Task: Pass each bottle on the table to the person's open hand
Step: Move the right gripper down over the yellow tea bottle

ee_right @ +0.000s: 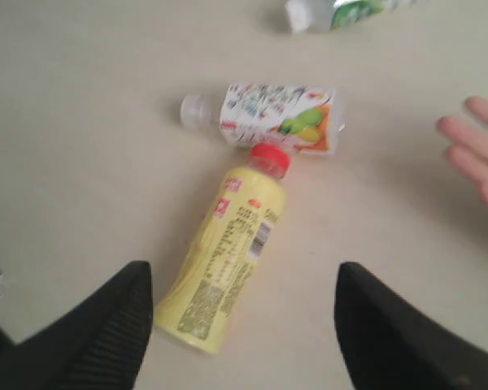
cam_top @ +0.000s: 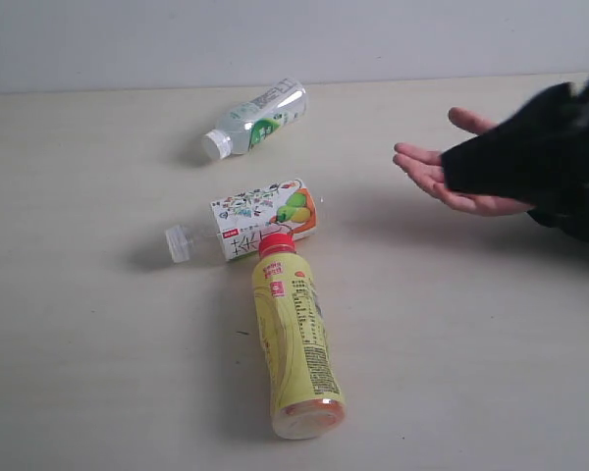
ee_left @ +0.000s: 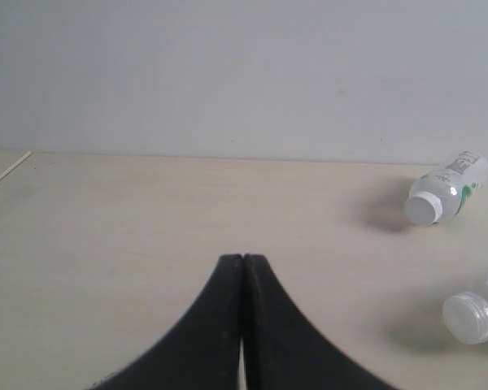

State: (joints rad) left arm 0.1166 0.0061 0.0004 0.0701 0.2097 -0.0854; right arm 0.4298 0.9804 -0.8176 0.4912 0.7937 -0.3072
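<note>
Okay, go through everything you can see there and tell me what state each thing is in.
Small green-label bottle: lying on its side, capped.
Fruit-label bottle: lying on its side, capped.
Yellow bottle: lying on its side, red cap on, against the fruit-label bottle.
Person's hand: open, palm up, empty.
Left gripper: shut, empty.
Right gripper: open, empty.
</note>
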